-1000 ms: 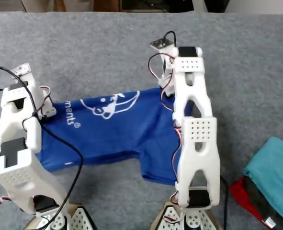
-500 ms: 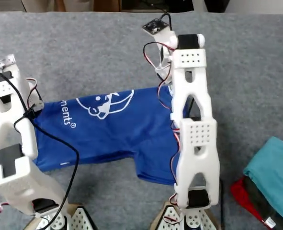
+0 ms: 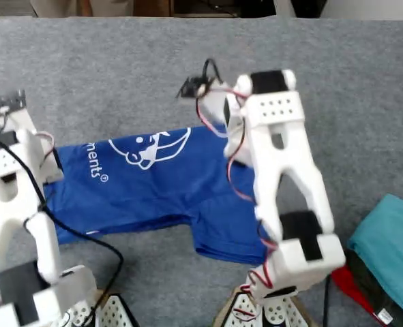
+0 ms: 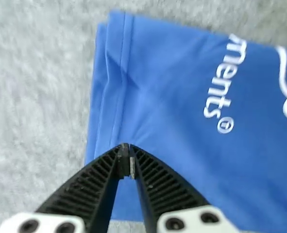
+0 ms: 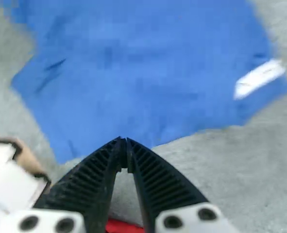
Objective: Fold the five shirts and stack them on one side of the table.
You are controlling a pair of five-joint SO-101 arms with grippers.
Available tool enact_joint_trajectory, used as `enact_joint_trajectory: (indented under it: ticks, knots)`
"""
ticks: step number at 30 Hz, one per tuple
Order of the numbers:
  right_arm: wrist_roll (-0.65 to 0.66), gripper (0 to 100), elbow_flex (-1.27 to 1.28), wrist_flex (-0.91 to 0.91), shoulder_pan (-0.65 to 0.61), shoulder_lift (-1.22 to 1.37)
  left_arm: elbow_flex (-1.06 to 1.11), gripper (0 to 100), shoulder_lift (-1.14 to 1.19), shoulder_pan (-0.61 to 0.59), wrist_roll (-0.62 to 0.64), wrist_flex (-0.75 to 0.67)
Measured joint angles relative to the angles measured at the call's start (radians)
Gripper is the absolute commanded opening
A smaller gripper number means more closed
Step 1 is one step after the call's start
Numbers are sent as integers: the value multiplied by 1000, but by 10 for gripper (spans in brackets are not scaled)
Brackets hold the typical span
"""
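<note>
Rightward, teal shirt (image 3: 389,235) over red shirt (image 3: 347,277)

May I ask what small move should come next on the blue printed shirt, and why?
Probably open the right gripper and lower it to the shirt's near edge; it and the left gripper are shut, while the blue printed shirt lies half-folded.
</note>
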Motion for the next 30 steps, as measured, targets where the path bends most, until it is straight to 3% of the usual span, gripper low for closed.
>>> enact_joint_trajectory:
  ticks: [7,13,20,25,30]
  knots:
    - [215,8,442,-77,-72,-183,173,19,-124,0,0,-28]
    - [304,9,767,-230,-150,-321,218,19,-133,0,0,-51]
    - [282,112,942,-385,-186,-341,219,19,-133,0,0,-51]
    - [233,122,1060,-552,-210,-328,226,19,-133,0,0,-72]
    - [138,122,1088,-577,-249,-356,249,19,-137,0,17,-112]
